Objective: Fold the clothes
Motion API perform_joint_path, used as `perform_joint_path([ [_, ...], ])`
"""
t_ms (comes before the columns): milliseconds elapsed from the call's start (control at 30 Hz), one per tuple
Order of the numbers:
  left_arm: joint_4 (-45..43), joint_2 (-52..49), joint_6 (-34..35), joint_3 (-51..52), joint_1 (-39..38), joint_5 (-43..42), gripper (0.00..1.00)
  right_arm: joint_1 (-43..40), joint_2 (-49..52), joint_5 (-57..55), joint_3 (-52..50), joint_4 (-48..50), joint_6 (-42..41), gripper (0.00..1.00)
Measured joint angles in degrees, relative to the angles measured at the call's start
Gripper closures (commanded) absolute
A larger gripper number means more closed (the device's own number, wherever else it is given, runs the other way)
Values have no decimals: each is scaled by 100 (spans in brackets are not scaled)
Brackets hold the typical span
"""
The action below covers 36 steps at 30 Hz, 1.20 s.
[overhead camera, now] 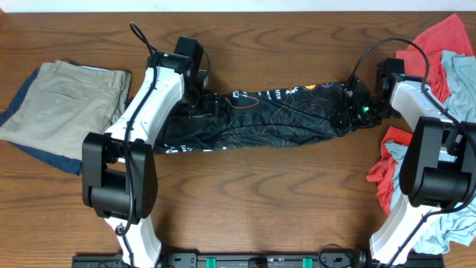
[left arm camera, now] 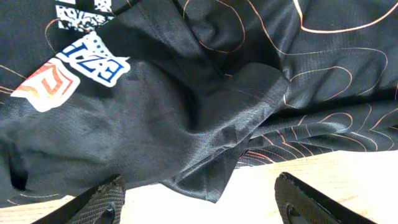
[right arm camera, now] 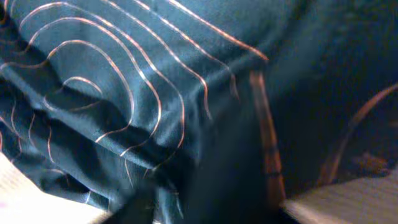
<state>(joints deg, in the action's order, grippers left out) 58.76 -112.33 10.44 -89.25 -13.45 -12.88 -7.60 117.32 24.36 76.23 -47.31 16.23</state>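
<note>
Saw black jersey [overhead camera: 275, 115] stretched lengthwise across middle of table [overhead camera: 260, 201], bunched and creased, orange lines and white lettering showing. Found left gripper [left arm camera: 199, 186] at jersey's left end, fingers [left arm camera: 102, 202] wide apart, nothing clamped. Noted loose fabric corner between them, over bare wood. Found right gripper [overhead camera: 357, 110] at jersey's right end. Wrist view blurred and full of cloth, fingers partly open and closing. Noted khaki trousers [overhead camera: 63, 100] far left, red garment [overhead camera: 439, 41] and light-blue garment [overhead camera: 462, 74] heaped far right.
</note>
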Motion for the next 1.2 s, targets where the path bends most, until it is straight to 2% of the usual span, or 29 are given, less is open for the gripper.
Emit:
perform_joint_path([
  [167, 111, 0, -2, 0, 2, 0, 22, 7, 59, 0, -22, 2, -81, 99],
  [267, 214, 0, 4, 0, 39, 2, 23, -13, 59, -426, 101, -142, -468, 99],
  [500, 369, 0, 28, 0, 470, 4, 23, -505, 114, -2127, 1147, -1132, -1519, 99],
  [733, 402, 0, 155, 2, 822, 24, 23, -557, 114, -2247, 2068, -1836, -1513, 99],
  [967, 400, 0, 177, 2, 804, 22, 23, 448, 114, -1910, 2103, -2166, -1427, 99],
  [1200, 402, 0, 177, 2, 804, 22, 23, 2004, 114, -1716, 2103, -2240, -1388, 99],
])
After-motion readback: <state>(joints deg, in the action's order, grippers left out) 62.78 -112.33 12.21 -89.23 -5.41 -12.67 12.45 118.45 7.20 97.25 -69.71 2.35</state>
